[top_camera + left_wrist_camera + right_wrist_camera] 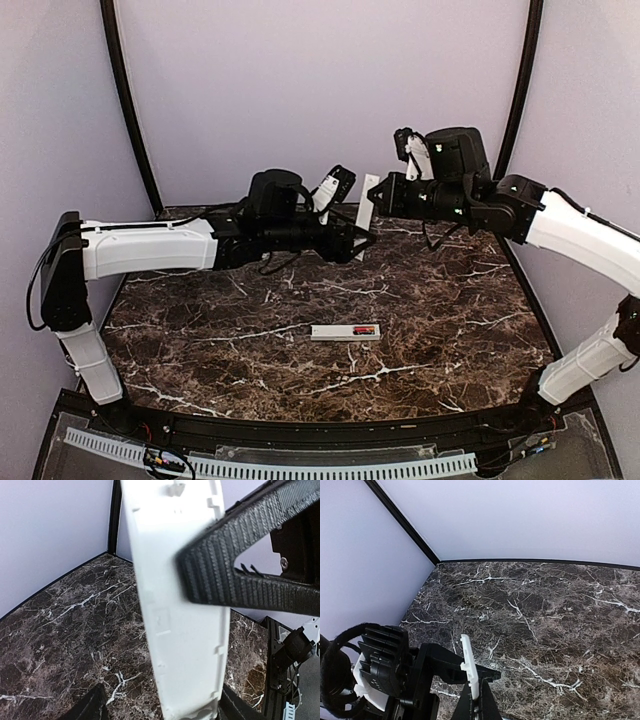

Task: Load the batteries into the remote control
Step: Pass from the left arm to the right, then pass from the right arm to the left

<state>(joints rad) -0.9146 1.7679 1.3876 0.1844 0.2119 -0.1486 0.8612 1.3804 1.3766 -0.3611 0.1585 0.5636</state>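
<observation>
1. The remote control (340,332) lay flat on the tabletop (200,330), near the middle and toward the near side, well apart from both of my grippers, with its recess facing up.
2. A red battery (365,330) sat in the right end of that recess. From above I could not tell whether one cell or two were seated there. I saw no loose battery anywhere on the marble.
3. The cover strip (367,205) was off the remote. It stood nearly upright in the air over the far part of the tabletop, between my two arms.
4. My right gripper (380,197) was clamped on the upper part of the strip. Its wrist view showed the strip edge-on, pinched between the jaws.
5. My left gripper (362,240) was at the lower end of the same strip with its jaws spread. In its wrist view they stood either side of the strip with a clear gap on the left, so it gripped nothing.
6. I judged the loading itself to be mostly or wholly done, since red showed in the recess and nothing lay spare.
7. What seemed left was to carry the strip down to the remote, line it up over the recess and press it shut. Before that I would have wanted a closer look to check that both cells were seated.
</observation>
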